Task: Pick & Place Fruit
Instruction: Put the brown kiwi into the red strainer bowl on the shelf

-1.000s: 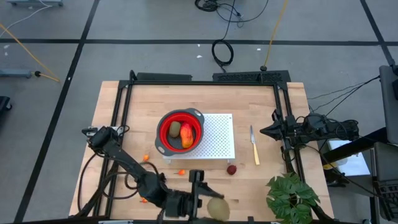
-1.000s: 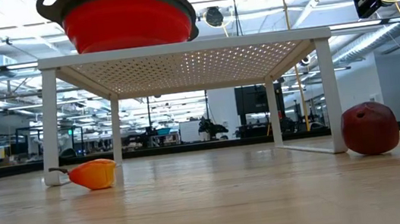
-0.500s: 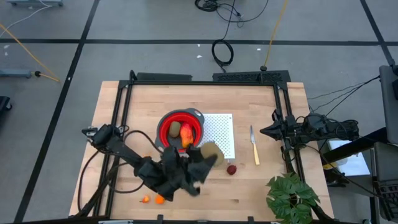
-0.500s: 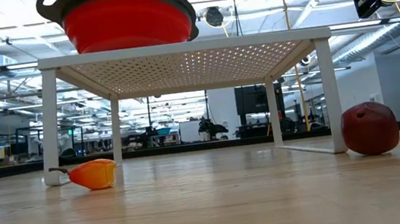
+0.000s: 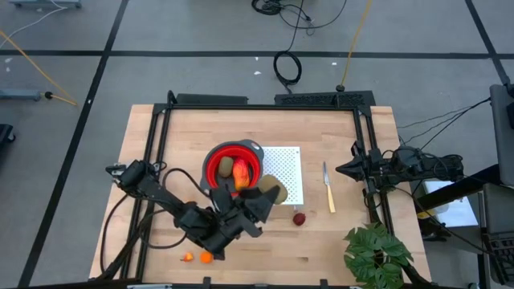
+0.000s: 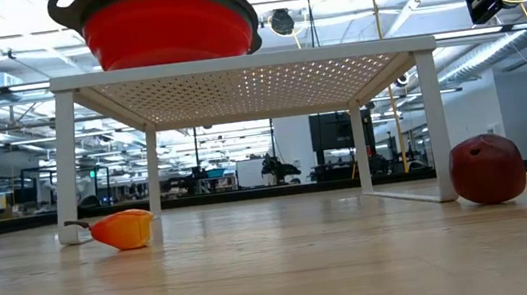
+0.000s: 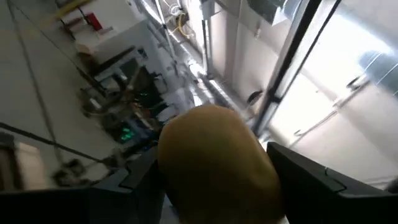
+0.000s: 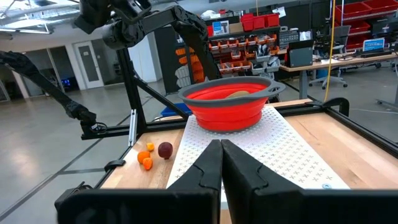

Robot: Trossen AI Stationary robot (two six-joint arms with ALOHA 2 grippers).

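My left gripper (image 5: 267, 195) is clamped around an olive-brown fruit (image 5: 269, 193), fingers spread wide by its girth, holding it in the air just below centre of the high view, beside the lower right rim of the red bowl (image 5: 212, 171). That bowl sits on the white rack (image 5: 287, 172) and holds another olive-brown oval (image 5: 226, 166) and the mango-like piece (image 5: 240, 174). A dark red ball (image 5: 299, 218) lies below the rack; orange bits (image 5: 206, 257) lie at lower left. My right gripper (image 8: 221, 148) waits at the right edge, fingers pressed together, empty.
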